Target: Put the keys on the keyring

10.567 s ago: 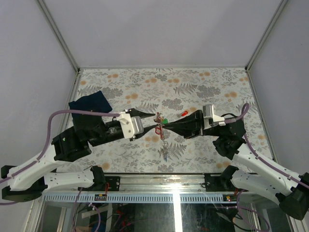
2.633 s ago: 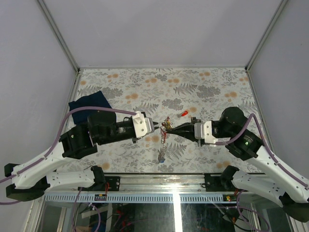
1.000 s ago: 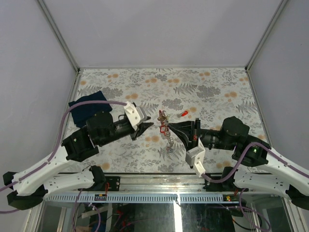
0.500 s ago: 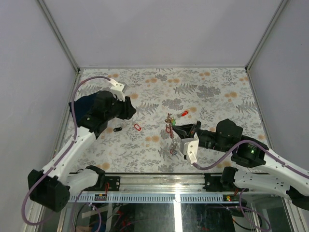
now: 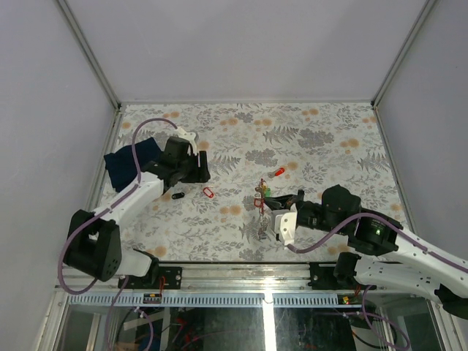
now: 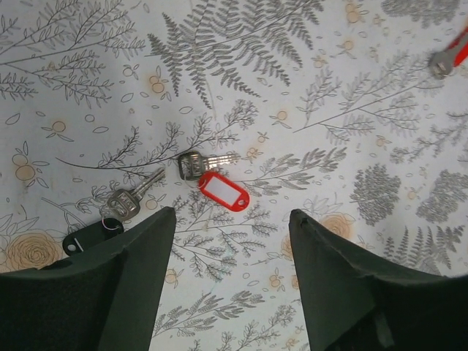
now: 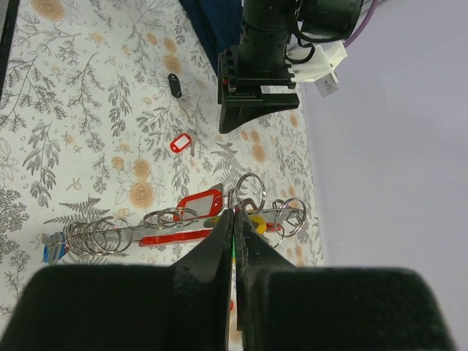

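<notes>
Floral-patterned counter (image 5: 322,131) fills the work area, with pale grey walls on three sides.

Left pincer (image 6: 230,216): fingers spread wide with nothing between them, pointing down at the counter.
- Red-tagged key (image 6: 218,187): flat on the counter, directly ahead of the gap between the fingers.
- Black-tagged key (image 6: 117,212): flat on the counter, just ahead of the finger on the left of the wrist view, near the red-tagged key but not touching it.
- Far red key (image 6: 450,58): well ahead of the other finger, at the frame edge.
- Dark blue cloth (image 5: 121,162): behind this pincer, beside its arm.

Right pincer (image 7: 233,213): fingers pressed together, pinching the keyring (image 5: 260,205) at its cluster of rings.
- Red strap (image 7: 172,238) and a stack of thin rings (image 7: 95,235) trail sideways from the fingertips.
- Yellow tag (image 7: 256,220): just beside the fingertips.
- Whether the trailing end touches the counter cannot be told.

The two pincers are well apart, and two loose keys lie near the left one, the far red key nearer the right one.
</notes>
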